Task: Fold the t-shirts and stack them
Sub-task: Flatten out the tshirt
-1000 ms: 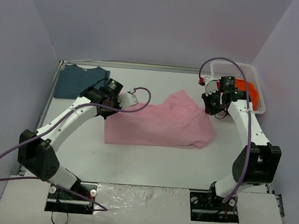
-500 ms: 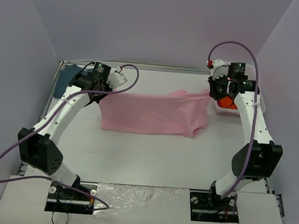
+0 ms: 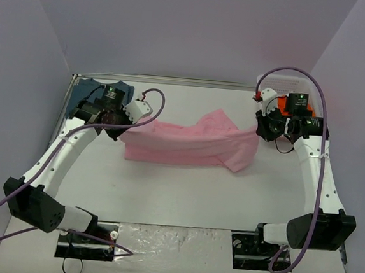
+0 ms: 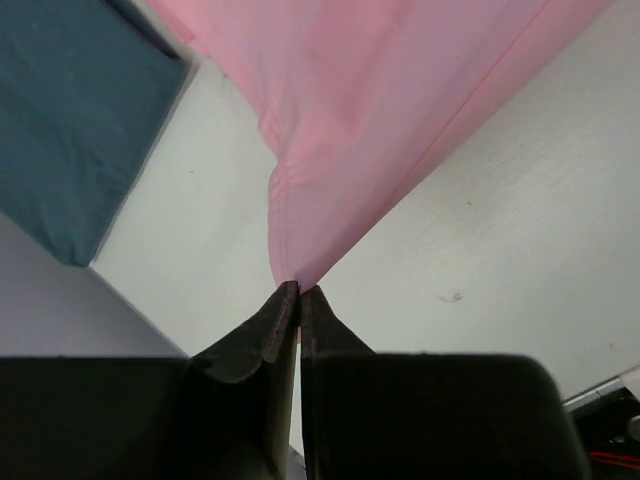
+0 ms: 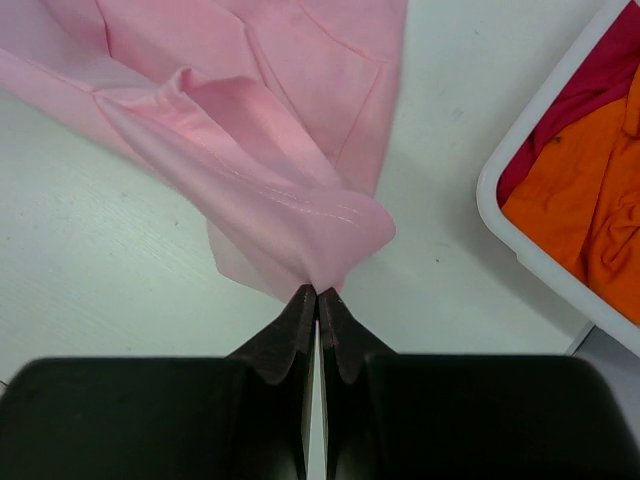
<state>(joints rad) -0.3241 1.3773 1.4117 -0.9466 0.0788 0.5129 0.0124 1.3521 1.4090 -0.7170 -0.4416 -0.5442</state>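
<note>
Pink t-shirt (image 3: 188, 143) hangs stretched between both arms, sagging onto the tabletop (image 3: 184, 194). The left jaws pinch one edge tight and the right jaws clamp the other. Teal t-shirt (image 3: 80, 102) lies far-left, orange t-shirt (image 5: 580, 210) in the basket (image 5: 540, 257).

top cam hangs high behind the arm bases, looking down and forward over the whole bench (image 3: 184, 194); bases sit at the bottom of frame; each wrist cam rides right behind its own hand, super close, looking down past the tips; left hand (image 4: 299, 290) view has the teal shirt (image 4: 70, 110) upper left; right hand (image 5: 316, 293) view has the basket (image 5: 488, 192) at right; all three share the pink shirt (image 3: 181, 146)
</note>
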